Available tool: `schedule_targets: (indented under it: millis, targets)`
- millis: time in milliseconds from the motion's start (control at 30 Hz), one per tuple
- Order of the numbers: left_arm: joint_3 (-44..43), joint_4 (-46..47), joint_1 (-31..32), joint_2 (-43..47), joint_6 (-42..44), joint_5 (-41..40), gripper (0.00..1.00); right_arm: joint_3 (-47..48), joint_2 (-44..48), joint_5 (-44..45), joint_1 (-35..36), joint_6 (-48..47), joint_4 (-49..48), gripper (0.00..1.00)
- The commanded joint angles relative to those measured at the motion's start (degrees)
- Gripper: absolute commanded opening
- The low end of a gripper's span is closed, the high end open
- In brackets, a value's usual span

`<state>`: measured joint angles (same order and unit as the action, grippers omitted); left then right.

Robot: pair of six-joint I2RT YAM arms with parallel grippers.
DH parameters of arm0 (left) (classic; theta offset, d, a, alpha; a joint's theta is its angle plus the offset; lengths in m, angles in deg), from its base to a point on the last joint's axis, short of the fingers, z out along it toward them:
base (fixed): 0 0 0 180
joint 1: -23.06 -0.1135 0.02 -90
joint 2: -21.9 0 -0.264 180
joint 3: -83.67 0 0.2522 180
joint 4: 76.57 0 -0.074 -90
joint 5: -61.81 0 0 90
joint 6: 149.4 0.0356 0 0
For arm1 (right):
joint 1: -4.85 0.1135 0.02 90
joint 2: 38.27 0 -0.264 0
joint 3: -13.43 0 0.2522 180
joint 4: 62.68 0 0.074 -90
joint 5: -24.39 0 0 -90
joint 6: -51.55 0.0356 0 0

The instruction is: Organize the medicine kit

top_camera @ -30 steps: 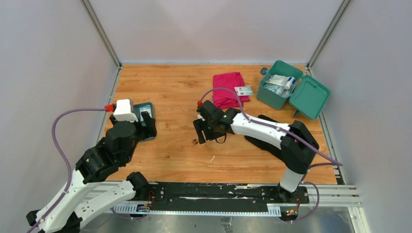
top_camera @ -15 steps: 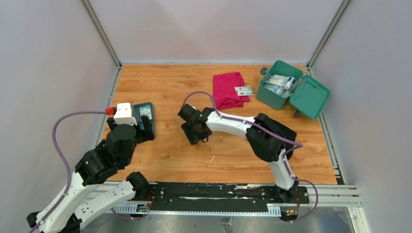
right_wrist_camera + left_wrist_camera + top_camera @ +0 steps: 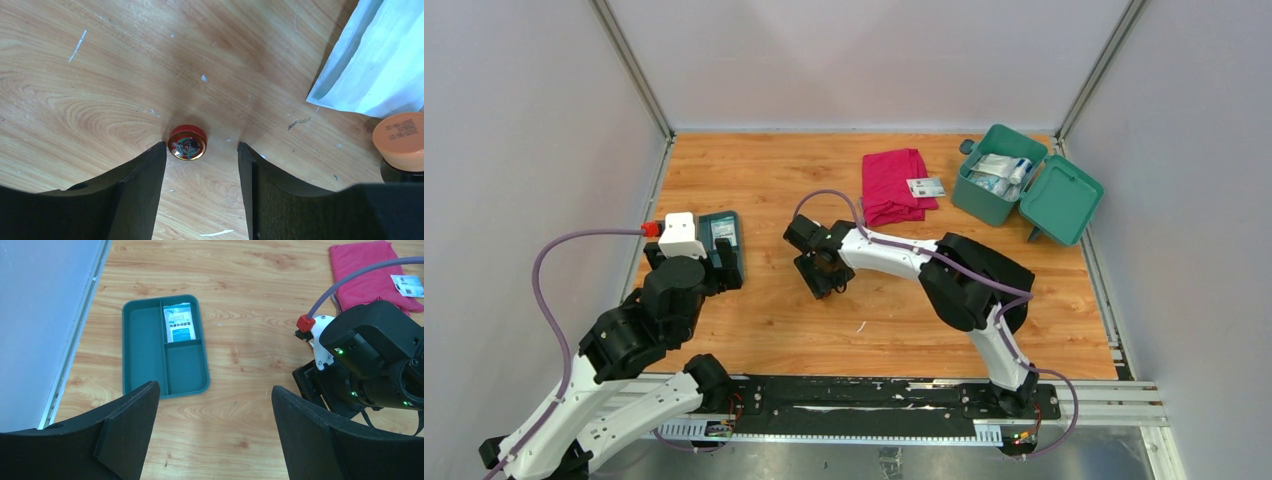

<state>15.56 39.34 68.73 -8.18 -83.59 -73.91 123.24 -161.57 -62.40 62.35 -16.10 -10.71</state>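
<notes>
The tin (image 3: 187, 144), small, round and red, lies flat on the worktop (image 3: 75, 100) between the fingers of the right tool (image 3: 201, 147). It sits at their tips and closer to one finger than the other; whether it touches that finger I cannot tell. The tool is spread wide and grips nothing. The step in hand looks like picking up this tin. The next move calls for centring the tool on the tin, dropping low enough to catch its shallow side, then closing gently, since so flat and smooth a thing may skid away. Off to one side of this tool lie a white pouch (image 3: 370, 65) and an orange cap (image 3: 402, 140). The left tool (image 3: 215, 392) hovers with fingers parted, empty. Ahead of it and to its left sits the tray (image 3: 142, 355), with one packet (image 3: 180, 322) in a far compartment. The tin probably belongs there or in the box (image 3: 977, 207), which is well apart from both tools.
</notes>
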Motion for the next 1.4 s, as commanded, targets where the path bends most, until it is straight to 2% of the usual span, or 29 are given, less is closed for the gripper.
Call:
schedule_targets:
  millis: [0,167,533,667,833,933,1100,1233,1367]
  targets:
    - [0.7,-0.4,0.2,0.3,-0.2,-1.7,0.89,2.0,-3.8,-0.4,1.3,-1.1,2.8,0.58]
    - [0.7,-0.5,0.2,0.3,-0.3,-1.7,0.89,2.7,-5.4,-0.6,1.4,-1.2,3.7,0.52]
    - [0.7,-0.5,0.2,-0.2,-0.6,-2.0,0.89,1.2,-4.6,-0.3,1.6,-1.1,3.7,0.24]
    - [0.8,-0.5,0.3,-0.4,-0.5,-1.8,0.89,0.5,-1.8,1.6,1.4,-1.6,3.8,0.22]
    - [0.6,-0.5,0.2,-1.9,-0.2,-1.0,0.89,1.7,5.5,-2.1,-1.5,-2.5,5.0,0.21]
    - [0.5,-0.4,0.3,-2.8,0.0,-0.3,0.89,2.6,11.3,-2.3,-5.6,-3.3,5.7,0.21]
    - [0.5,-0.3,0.3,-3.2,-0.1,0.0,0.9,1.5,20.3,0.8,-17.2,-4.6,6.8,0.19]
    - [0.5,-0.1,0.2,-3.5,0.1,0.6,0.91,1.5,25.7,8.0,-27.7,-6.6,6.2,0.19]
    - [0.6,-0.1,0.2,-3.6,0.2,0.7,0.91,2.5,27.4,15.1,-37.8,-6.2,3.5,0.2]
